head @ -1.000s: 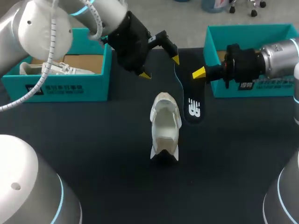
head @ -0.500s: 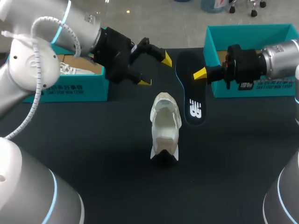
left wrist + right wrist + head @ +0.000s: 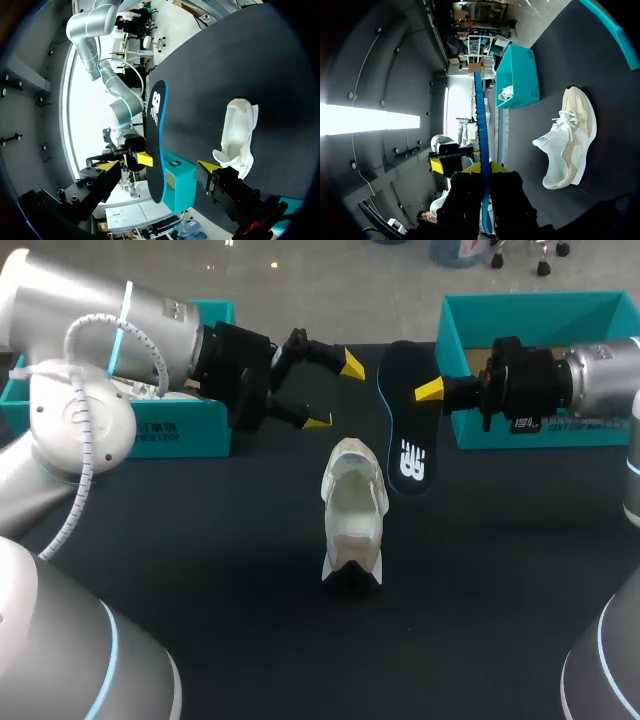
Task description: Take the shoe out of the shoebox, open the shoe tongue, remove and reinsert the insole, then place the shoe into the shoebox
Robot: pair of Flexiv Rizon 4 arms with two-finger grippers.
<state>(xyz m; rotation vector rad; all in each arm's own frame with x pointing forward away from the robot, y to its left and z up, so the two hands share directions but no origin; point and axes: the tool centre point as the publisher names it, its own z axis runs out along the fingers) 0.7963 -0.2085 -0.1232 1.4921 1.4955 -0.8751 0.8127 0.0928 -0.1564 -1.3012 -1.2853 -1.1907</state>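
Note:
A white and cream shoe [image 3: 353, 508] lies on the dark table, its opening facing up. Just beyond it, my right gripper [image 3: 432, 390] is shut on a dark insole [image 3: 404, 430] with a blue edge and white logo, holding it tilted above the table. In the right wrist view the insole [image 3: 481, 145] shows edge-on between the right gripper's [image 3: 485, 171] yellow tips, with the shoe [image 3: 567, 140] beside it. My left gripper [image 3: 334, 392] stands open left of the insole, touching nothing. The left wrist view has the insole [image 3: 156, 145] ahead of the left gripper [image 3: 159, 166] and the shoe [image 3: 237, 135] off to one side.
A teal shoebox [image 3: 185, 428] at the back left holds another white shoe [image 3: 150, 390], partly hidden by my left arm. A second teal shoebox [image 3: 540, 315] stands at the back right, behind my right arm. Bare table lies in front of the shoe.
My left arm has drawn back to the left, away from the insole, with its gripper still open. The right gripper has kept its hold and the insole has shifted slightly.

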